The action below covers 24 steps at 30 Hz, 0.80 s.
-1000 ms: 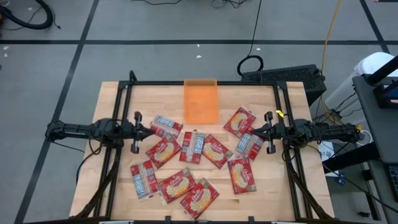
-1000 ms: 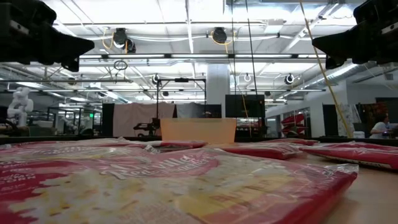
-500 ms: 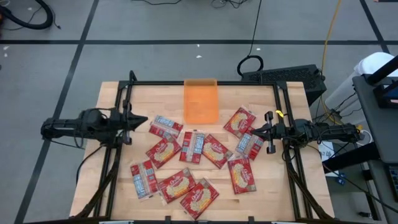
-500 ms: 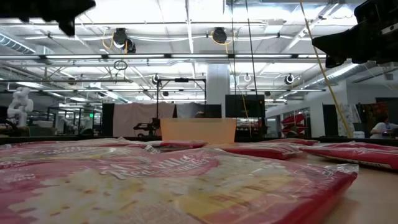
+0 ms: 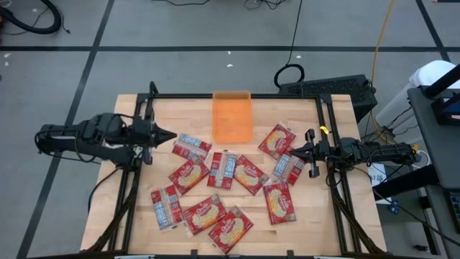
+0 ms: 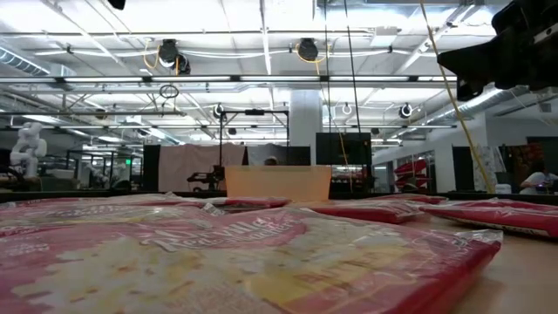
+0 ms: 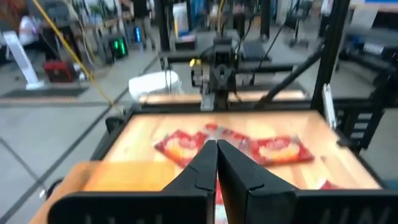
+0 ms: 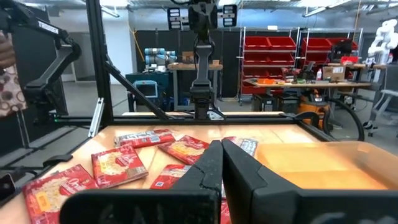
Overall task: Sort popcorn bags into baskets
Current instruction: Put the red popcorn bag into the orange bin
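Several red popcorn packets (image 5: 223, 168) lie flat and scattered over the middle and near part of the wooden table, some with whitish backs up (image 5: 165, 206). One lies close to the low camera (image 6: 244, 262). The orange tray (image 5: 232, 115) rests at the far middle edge, and it shows in the low view (image 6: 277, 181) too. My left gripper (image 5: 172, 134) is shut and hovers high beside the leftmost far packet (image 5: 192, 146). My right gripper (image 5: 291, 153) is shut and hangs above the right packets (image 5: 289, 167), well clear of the table in the low view (image 6: 443, 59).
A black frame (image 5: 233, 96) runs round the table's far, left and right sides. Bare wood lies on both sides of the tray and along the near left and right corners. Beyond the table, the workshop room shows shelves and equipment.
My left gripper has risen, leaving the low view at its top edge, and has moved a little toward the table's far edge, staying shut. The packets and the tray have not moved.
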Motion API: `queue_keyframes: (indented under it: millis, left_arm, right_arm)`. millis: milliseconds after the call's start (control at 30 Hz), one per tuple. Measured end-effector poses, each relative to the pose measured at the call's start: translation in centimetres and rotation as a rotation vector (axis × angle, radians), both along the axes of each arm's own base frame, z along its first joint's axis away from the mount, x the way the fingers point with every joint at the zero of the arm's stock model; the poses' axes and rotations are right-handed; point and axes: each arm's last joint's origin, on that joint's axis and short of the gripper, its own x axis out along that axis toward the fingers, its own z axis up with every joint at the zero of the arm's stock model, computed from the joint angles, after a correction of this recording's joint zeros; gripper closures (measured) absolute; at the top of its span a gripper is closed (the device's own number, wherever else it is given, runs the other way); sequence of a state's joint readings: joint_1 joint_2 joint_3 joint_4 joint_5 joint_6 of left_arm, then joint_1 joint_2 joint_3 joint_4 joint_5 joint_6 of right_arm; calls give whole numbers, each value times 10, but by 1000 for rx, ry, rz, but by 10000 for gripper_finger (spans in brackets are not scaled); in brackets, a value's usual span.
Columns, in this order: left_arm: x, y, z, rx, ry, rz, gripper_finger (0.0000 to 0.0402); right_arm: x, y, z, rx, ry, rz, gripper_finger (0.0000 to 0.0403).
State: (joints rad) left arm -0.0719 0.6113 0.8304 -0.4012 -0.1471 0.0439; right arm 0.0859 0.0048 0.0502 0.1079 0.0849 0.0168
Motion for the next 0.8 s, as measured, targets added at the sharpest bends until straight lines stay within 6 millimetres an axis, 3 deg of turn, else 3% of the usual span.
queue_keyframes:
  millis: [167,300,600,800]
  left_arm:
    - [19,1,6,3,246,75,382]
    - [34,1,-8,5,448,147,360]
    - [56,-1,-73,-119,859,279,256]
    - [64,-6,-117,-311,1024,284,213]
  right_arm:
    - [0,0,0,76,1,7,403]
    - [0,0,-1,123,10,13,403]
    - [0,0,-1,127,10,15,403]
    - [0,0,-1,125,10,15,403]
